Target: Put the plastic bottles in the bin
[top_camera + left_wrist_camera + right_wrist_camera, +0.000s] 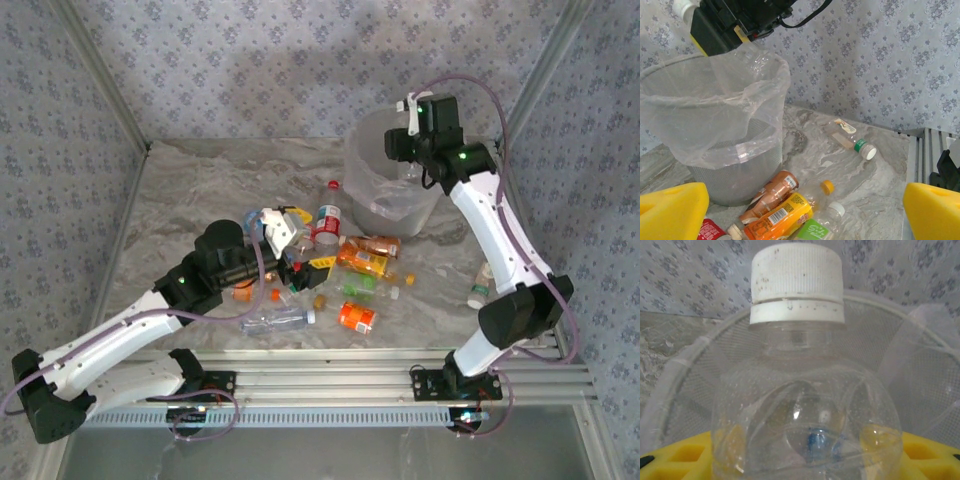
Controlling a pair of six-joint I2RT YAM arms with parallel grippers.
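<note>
My right gripper (411,125) hangs over the bin (388,185), shut on a clear plastic bottle (800,390) with a white cap (412,103); the bin's mesh wall and bag liner (920,365) lie right behind it. My left gripper (303,240) is open above the pile of bottles, its yellow fingers (672,210) spread wide. Under it lie an orange-labelled bottle (777,217), a brown one (767,195) and a green-labelled clear one (820,227), close to the bin (715,115). The pile spreads left of centre, with an orange bottle (357,316) and a clear one (278,320).
One green-labelled bottle (481,290) lies apart at the right, beside the right arm's lower link (520,310). Patterned walls close in the marble table (200,190) on three sides. The aluminium rail (330,385) runs along the near edge.
</note>
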